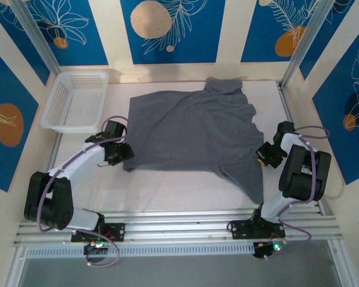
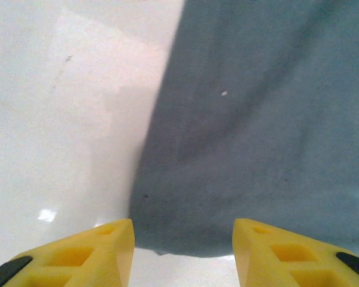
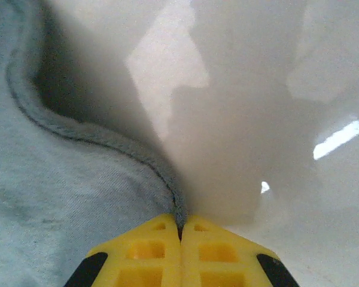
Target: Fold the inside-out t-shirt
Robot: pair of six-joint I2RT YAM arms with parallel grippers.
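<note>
Basket (image 1: pixel 75 100) sits at the far-left corner of the table (image 1: pixel 167 191), well apart from the work. Shirt (image 1: pixel 191 128) lies spread over the middle of the table. One end is bunched against the far edge and a flap trails toward the near-right corner. The cloth is wrinkled and not squared.

Risks, as judged:
- Left side: the shirt's near-left corner is not gripped. If the jaws close too high they may miss the cloth or take the top layer alone, and the fold would go skew.
- Both sides: only one side is held. A pull from the right alone would drag the whole shirt toward the right edge and add creases.
- Right side: the bite looks very thin, on the hem only. A quick lift could let the hem slide out of the grip.

Claws:
- Left gripper (image 2: pixel 182 239): fingers partly apart, nothing clamped. It is low over the near-left corner of the shirt, and the rounded hem lies just ahead of the gap. Cannot tell whether the pads touch the cloth.
- Right gripper (image 3: pixel 180 230): fingers pressed together at the shirt's right side. The hem runs straight into the line where they meet, so it reads as pinched on the hem, with bare table to the right.
</note>
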